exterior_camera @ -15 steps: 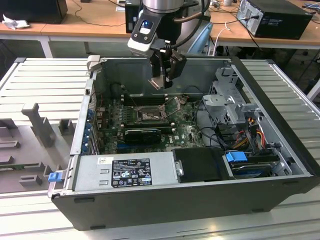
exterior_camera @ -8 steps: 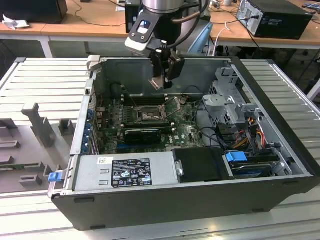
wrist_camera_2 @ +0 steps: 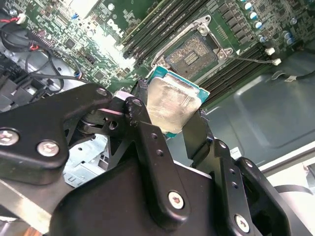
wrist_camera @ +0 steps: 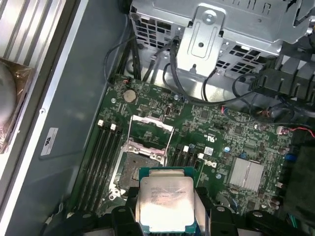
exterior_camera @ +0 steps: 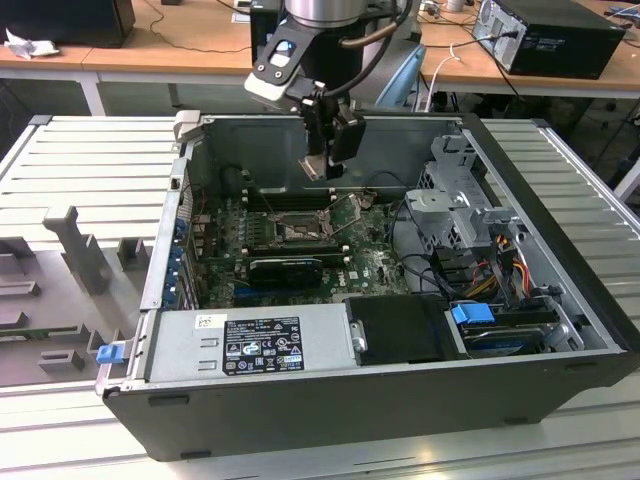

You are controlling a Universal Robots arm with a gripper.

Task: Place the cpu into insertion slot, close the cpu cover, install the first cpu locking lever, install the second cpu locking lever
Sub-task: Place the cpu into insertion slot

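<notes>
- Robot arm (exterior_camera: 322, 20) reaching down from above into an open computer case (exterior_camera: 330, 405), which lies on its side on a ribbed grey surface (exterior_camera: 85, 160).
- Jaws clamped on the cpu (exterior_camera: 319, 167) (wrist_camera_2: 172, 105) (wrist_camera: 166, 204), with one black finger (wrist_camera_2: 198, 132) pressed against each of two opposite edges.
- The cpu is held in the air between the jaws, clear of the board. Its silvery metal top faces the camera in both wrist views, with a thin green border around it.
- The insertion slot (exterior_camera: 300, 232) (wrist_camera_2: 192, 55) (wrist_camera: 129, 173) lies below the jaws on the green motherboard (wrist_camera: 216, 128). Its dark square bed is uncovered and nothing sits in it.
- The cpu cover (wrist_camera: 143, 147) is swung up and stands tilted at the edge of the slot farthest from the jaws. The board shows through its square cut-out.
- A thin wire lever (wrist_camera_2: 251, 60) with a white tip sticks out loose beside the slot, not hooked down.
- Long black memory slots (wrist_camera: 101, 157) run along both sides of the slot.
- A perforated metal drive cage (wrist_camera: 206, 29) stands past the slot, well away from the jaws.
- A grey power supply (exterior_camera: 250, 345) sits at the case wall on the near side in the exterior view, well apart from the jaws.
</notes>
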